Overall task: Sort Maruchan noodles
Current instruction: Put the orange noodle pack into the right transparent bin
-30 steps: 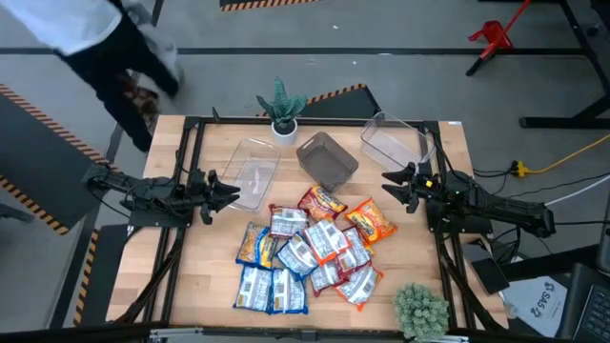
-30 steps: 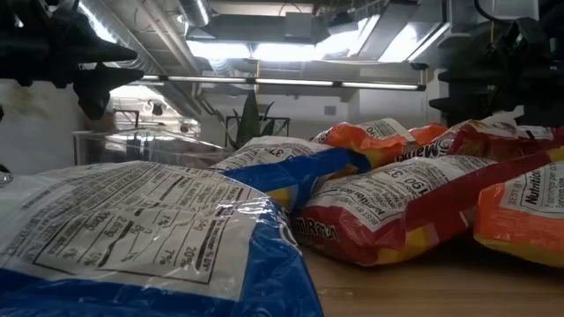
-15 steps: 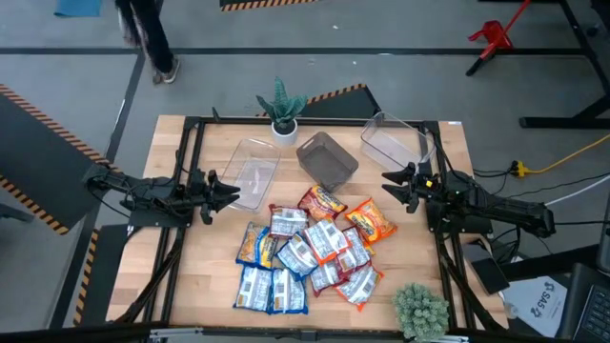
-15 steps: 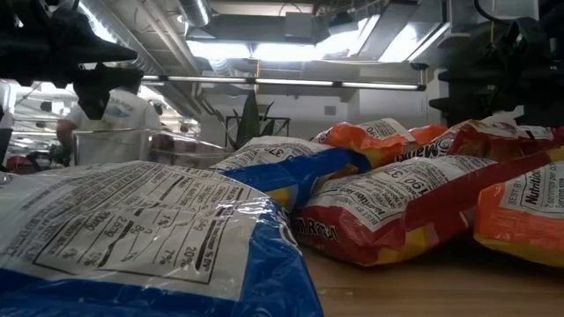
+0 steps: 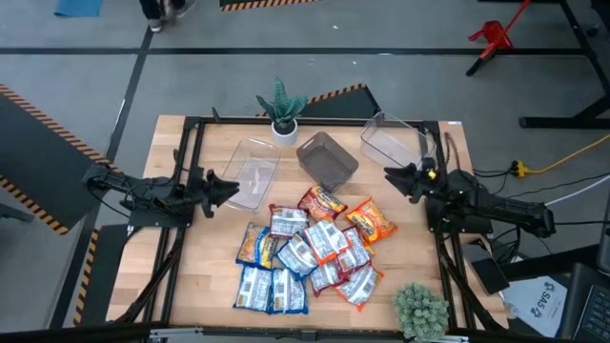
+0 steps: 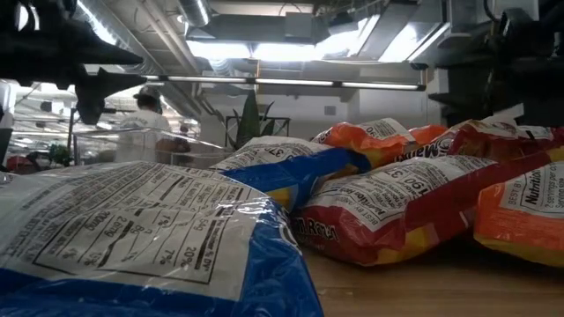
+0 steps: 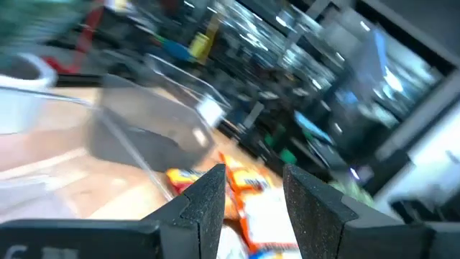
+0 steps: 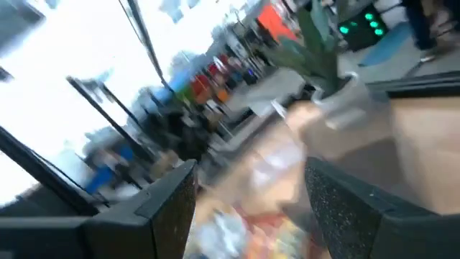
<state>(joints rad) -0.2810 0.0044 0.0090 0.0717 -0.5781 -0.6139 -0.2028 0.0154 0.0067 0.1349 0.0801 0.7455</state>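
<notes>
The Maruchan noodles [image 5: 310,250] lie in a loose overlapping pile on the middle of the wooden table, in blue-yellow, orange and red wrappers. In the low view a blue packet [image 6: 159,229] and a red one [image 6: 397,211] fill the foreground. My left gripper [image 5: 229,188] hovers level at the table's left side, open and empty, pointing toward the pile [image 7: 244,183]. My right gripper [image 5: 393,177] hovers level at the right side, also open and empty [image 8: 248,169].
A clear bin [image 5: 250,171] sits at the far left. A grey square bin [image 5: 327,159] stands in the far middle and a second clear bin [image 5: 393,140] at the far right. A potted plant [image 5: 282,107] stands at the far edge, and a round green plant [image 5: 420,310] at the near right corner.
Both grippers have rolled at the wrist while staying in place, neither opening nor shutting. The packets have not moved. A person beyond the table's far left corner has walked away.
</notes>
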